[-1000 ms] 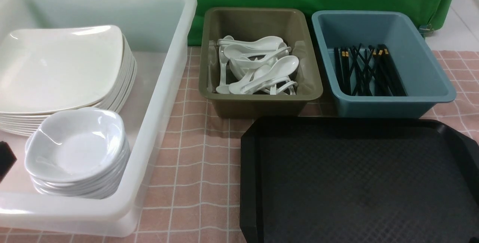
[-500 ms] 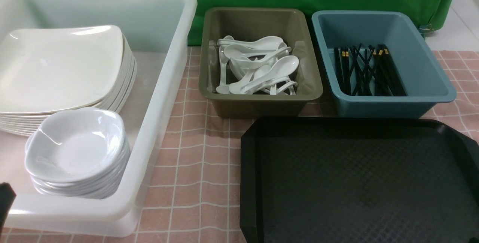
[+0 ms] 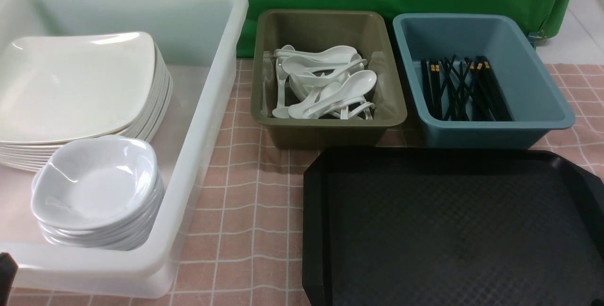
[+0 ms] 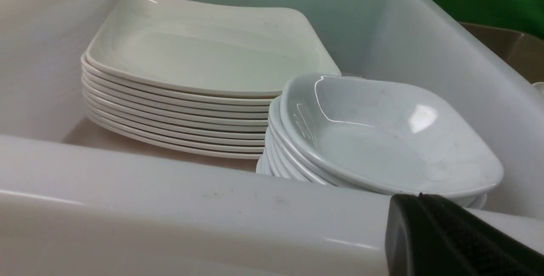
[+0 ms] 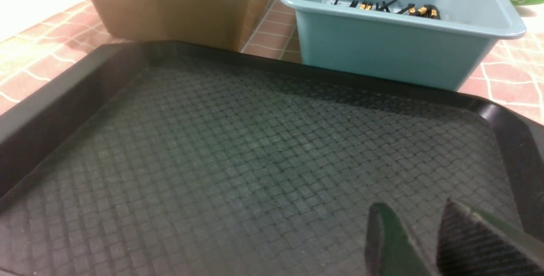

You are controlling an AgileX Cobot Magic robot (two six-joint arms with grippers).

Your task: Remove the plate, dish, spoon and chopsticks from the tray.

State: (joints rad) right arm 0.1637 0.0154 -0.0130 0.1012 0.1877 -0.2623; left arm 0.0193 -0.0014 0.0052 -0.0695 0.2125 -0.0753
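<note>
Tray — black, diamond-textured floor, raised rim, long axis 9 to 3 o'clock, at lower right, bare. At 12 o'clock: olive tub of spoons, blue tub of chopsticks. At 9 o'clock: clear bin holding stacked plates and dishes. Left gripper closed, empty; right gripper parted, empty — above tray.

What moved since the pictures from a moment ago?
The left end effector, shut and holding nothing, slid down along the front view's left edge, away from the dish stack, toward the robot. The plate stack, spoons, chopsticks and bare tray stayed put.
</note>
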